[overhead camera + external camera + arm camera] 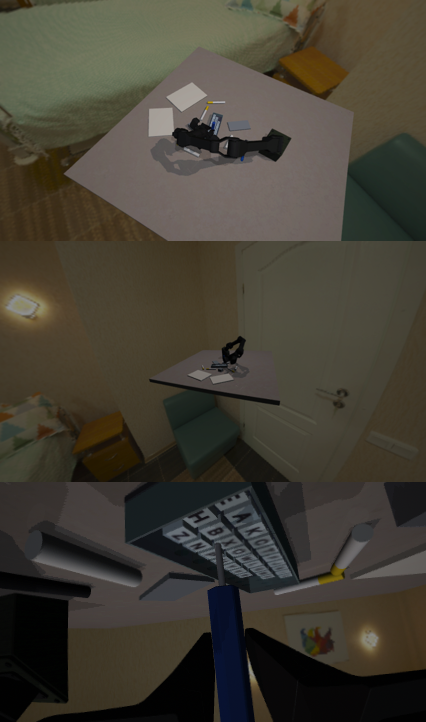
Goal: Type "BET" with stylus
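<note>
My gripper (228, 637) is shut on the blue stylus (228, 657) (213, 123), which points away from the fingers with its thin grey tip foremost. The keyboard (150, 519) (218, 114) (219, 366) is a dark slate box with white letter keys. In the wrist view the stylus tip overlaps the keys beside the B key (214, 531) and the X key (226, 541); I cannot tell whether it touches them. H, Z, N, A and K are also readable nearby. A key at the top edge is cut off and may be E. I cannot make out T. In the top view the arm hides part of the keyboard.
A grey pad (238, 125) (175, 586) lies beside the keyboard. Yellow-and-white markers (204, 113) (215, 102) lie on its other side, near two pale notebooks (161, 122) (186, 97). A white cylinder (191, 151) lies beside the arm. A dark block (220, 369) sits near the keyboard.
</note>
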`<action>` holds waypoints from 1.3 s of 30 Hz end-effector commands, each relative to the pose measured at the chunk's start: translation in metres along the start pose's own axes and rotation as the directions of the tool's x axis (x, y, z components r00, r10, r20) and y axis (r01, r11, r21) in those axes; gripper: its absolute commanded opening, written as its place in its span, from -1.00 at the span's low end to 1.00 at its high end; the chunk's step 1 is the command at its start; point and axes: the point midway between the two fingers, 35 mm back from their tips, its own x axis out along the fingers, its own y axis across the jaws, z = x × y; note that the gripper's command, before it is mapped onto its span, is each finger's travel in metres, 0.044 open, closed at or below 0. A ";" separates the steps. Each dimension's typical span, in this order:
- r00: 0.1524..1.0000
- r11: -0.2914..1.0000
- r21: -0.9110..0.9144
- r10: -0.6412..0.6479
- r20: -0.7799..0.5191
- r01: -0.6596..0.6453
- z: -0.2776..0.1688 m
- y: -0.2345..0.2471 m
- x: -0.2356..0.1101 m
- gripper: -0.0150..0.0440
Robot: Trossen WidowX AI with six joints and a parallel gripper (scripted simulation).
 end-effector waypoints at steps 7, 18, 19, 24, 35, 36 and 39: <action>1.000 1.000 0.004 0.002 0.002 -0.002 0.003 -0.001 0.002 -0.22; 1.000 1.000 0.004 0.002 0.002 -0.002 0.008 -0.001 0.005 -0.22; 1.000 1.000 0.004 0.002 0.002 -0.002 0.008 -0.001 0.005 -0.22; 1.000 1.000 0.003 0.002 0.002 -0.002 0.010 -0.001 0.006 -0.22; 1.000 1.000 0.003 0.002 0.002 -0.002 0.010 -0.001 0.006 -0.22; 1.000 1.000 0.003 0.002 0.002 -0.002 0.010 -0.001 0.006 -0.22; 1.000 1.000 0.004 0.002 0.002 -0.002 0.008 -0.001 0.005 -0.22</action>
